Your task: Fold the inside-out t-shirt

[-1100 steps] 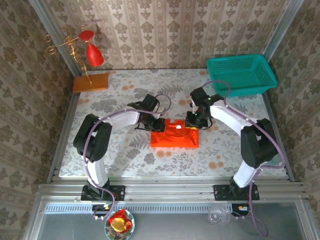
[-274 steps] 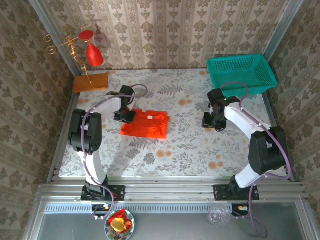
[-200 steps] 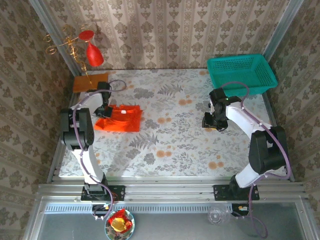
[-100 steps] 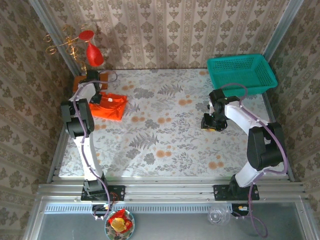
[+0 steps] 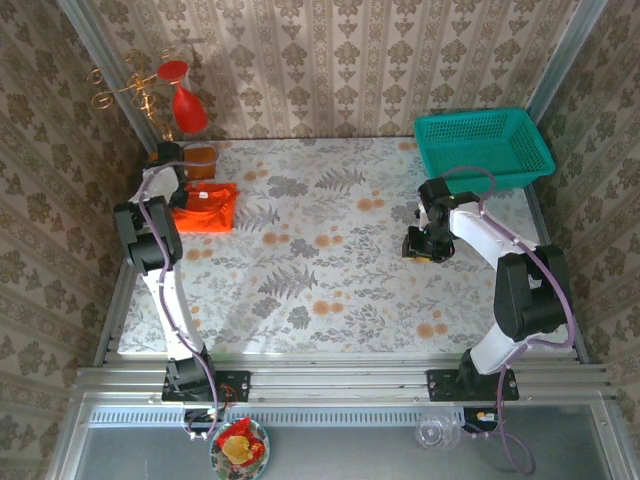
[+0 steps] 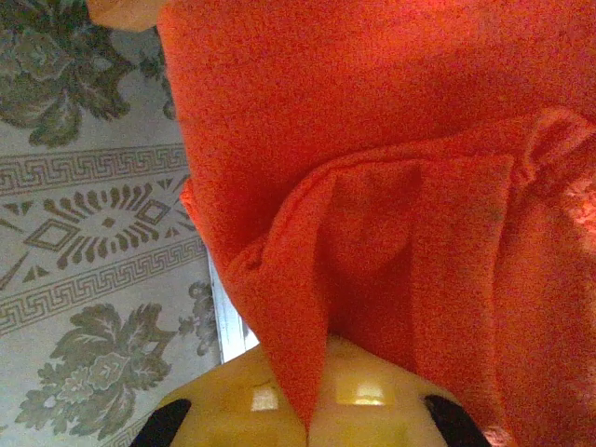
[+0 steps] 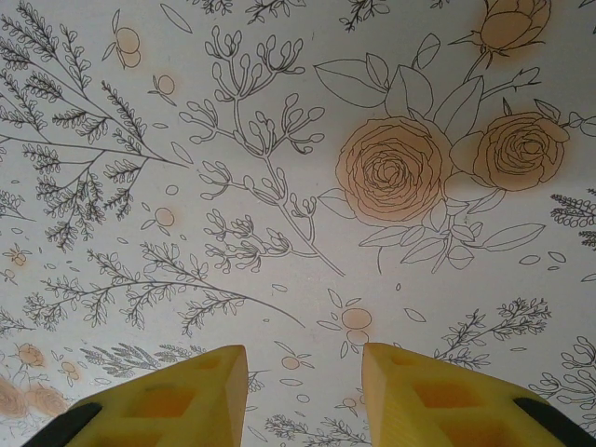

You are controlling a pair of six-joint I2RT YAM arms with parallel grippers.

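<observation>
The inside-out t-shirt (image 5: 207, 208) is a folded orange-red bundle lying at the far left of the table, just in front of the wooden block. My left gripper (image 5: 178, 194) sits at its left edge, shut on a fold of the cloth. In the left wrist view the t-shirt (image 6: 391, 168) hangs in wrinkled layers, and one fold is pinched between the yellow fingers (image 6: 251, 400) of the left gripper (image 6: 312, 424). My right gripper (image 5: 424, 245) hovers open over the flowered tablecloth at the right, with nothing between its fingers (image 7: 168, 396).
A teal basket (image 5: 485, 146) stands at the back right. The flat wooden block (image 5: 198, 158) and a red ornament on a gold stand (image 5: 185, 106) sit at the back left, close to the shirt. The table's left rail (image 5: 125, 270) runs beside my left arm.
The left gripper has dragged the folded shirt from the table's middle to the far back left. The right arm drew back to the right earlier and has since stayed still, open.
</observation>
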